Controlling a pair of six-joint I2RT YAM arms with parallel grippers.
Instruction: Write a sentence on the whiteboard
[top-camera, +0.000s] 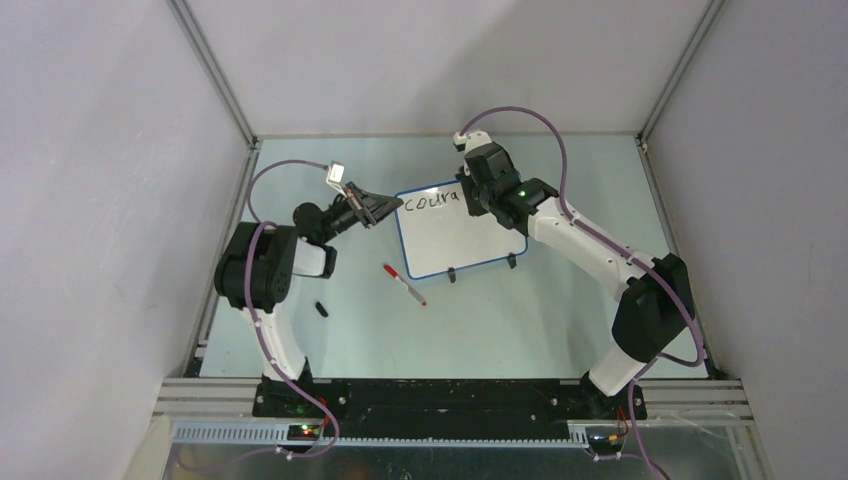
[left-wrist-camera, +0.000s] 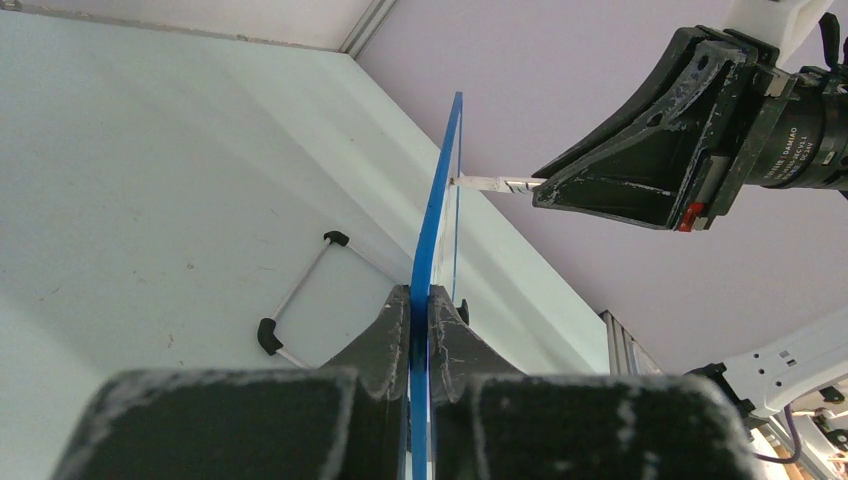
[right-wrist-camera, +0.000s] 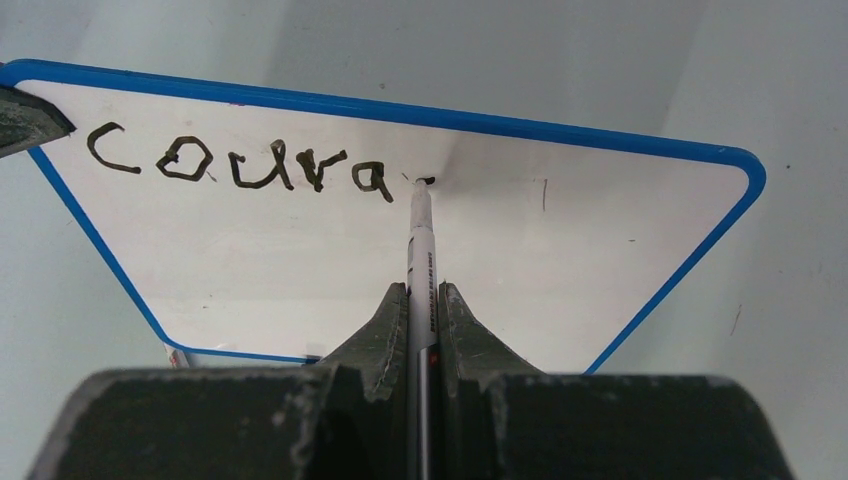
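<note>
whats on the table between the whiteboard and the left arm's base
Top view: a loose red-tipped pen near the whiteboard and a small black object nearer the base.

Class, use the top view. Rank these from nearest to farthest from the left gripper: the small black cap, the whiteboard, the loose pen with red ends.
1. whiteboard: its left edge is clamped in the left gripper's fingers.
2. loose pen: lying below the board's lower-left corner in this view.
3. small black cap: farthest, down and left of the pen.
</note>
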